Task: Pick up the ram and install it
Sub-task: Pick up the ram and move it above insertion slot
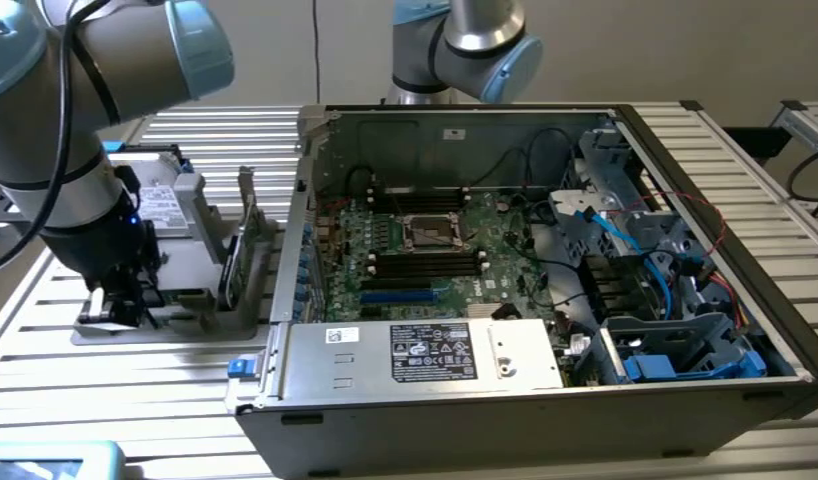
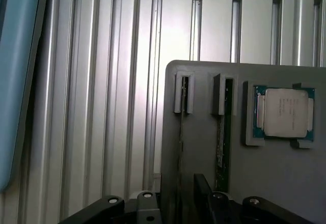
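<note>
Though edge-on, ram near gripper

A: What does the arm look like?

B: Thick silver tubes, linked by rounded joints with pale blue caps. The caps are smooth and domed. A black cable runs along the outside.

A: And at its end?

B: A dark wrist section, then a black gripper. Seen from the wrist, the gripper's black body carries four small round silver screws in a row.
</note>
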`<state>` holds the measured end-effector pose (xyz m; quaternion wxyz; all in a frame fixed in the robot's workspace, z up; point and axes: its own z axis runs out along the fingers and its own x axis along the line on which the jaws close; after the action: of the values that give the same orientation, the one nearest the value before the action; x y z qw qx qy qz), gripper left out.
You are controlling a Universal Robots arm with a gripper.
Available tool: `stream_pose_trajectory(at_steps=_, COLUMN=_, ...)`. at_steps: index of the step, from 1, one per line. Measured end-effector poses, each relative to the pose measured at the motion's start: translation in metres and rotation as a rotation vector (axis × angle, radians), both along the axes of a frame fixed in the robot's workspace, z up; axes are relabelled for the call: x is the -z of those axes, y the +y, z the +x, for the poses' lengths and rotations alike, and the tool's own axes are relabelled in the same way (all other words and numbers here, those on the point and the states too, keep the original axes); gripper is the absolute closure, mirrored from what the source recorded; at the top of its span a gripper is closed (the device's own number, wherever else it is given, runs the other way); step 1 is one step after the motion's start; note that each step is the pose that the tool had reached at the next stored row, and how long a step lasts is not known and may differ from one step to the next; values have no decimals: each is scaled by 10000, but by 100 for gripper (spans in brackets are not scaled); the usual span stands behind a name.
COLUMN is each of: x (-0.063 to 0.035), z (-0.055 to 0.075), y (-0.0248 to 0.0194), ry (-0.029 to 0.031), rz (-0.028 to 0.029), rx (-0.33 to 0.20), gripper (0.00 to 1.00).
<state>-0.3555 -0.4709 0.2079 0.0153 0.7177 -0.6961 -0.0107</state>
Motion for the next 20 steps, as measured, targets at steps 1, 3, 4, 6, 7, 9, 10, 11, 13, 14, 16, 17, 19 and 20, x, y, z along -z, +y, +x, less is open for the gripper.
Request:
stream_pose_trajectory(at_steps=1, x=9, z=0, y=4, ry=-1, rz=0, rx=-1, gripper=62)
stream_pose_trajectory(at_steps=3, x=28, z=0, y=11, ry=0, rz=0, rx=-1, gripper=62)
stream_pose_trajectory(at_steps=4, x=38, z=-2, y=15, ry=-1, rz=1, rx=-1, gripper=62)
stream_pose_trajectory(at_steps=6, x=52, z=-5, y=21, ry=0, rz=0, rx=-1, gripper=62)
stream_pose_trajectory(at_steps=7, x=59, z=-8, y=24, ry=0, rz=0, rx=-1, gripper=62)
stream_pose_trajectory(at_steps=9, x=75, z=-13, y=27, ry=-1, rz=0, rx=-1, gripper=62)
stream_pose_trajectory(at_steps=10, x=82, z=-16, y=30, ry=-1, rz=1, rx=0, gripper=62)
stream_pose_trajectory(at_steps=11, x=89, z=-18, y=31, ry=0, rz=0, rx=-1, gripper=62)
stream_pose_trajectory(at_steps=13, x=105, z=-21, y=34, ry=-1, rz=1, rx=-2, gripper=64)
stream_pose_trajectory(at_steps=14, x=112, z=-23, y=35, ry=-1, rz=0, rx=-1, gripper=64)
stream_pose_trajectory(at_steps=16, x=115, z=-26, y=36, ry=1, rz=-2, rx=-1, gripper=76)
stream_pose_trajectory(at_steps=17, x=115, z=-29, y=36, ry=2, rz=-3, rx=-2, gripper=82)
stream_pose_trajectory(at_steps=19, x=89, z=-33, y=36, ry=-1, rz=1, rx=-1, gripper=87)
stream_pose_trajectory(at_steps=20, x=43, z=-34, y=36, ry=-1, rz=1, rx=-1, gripper=87)
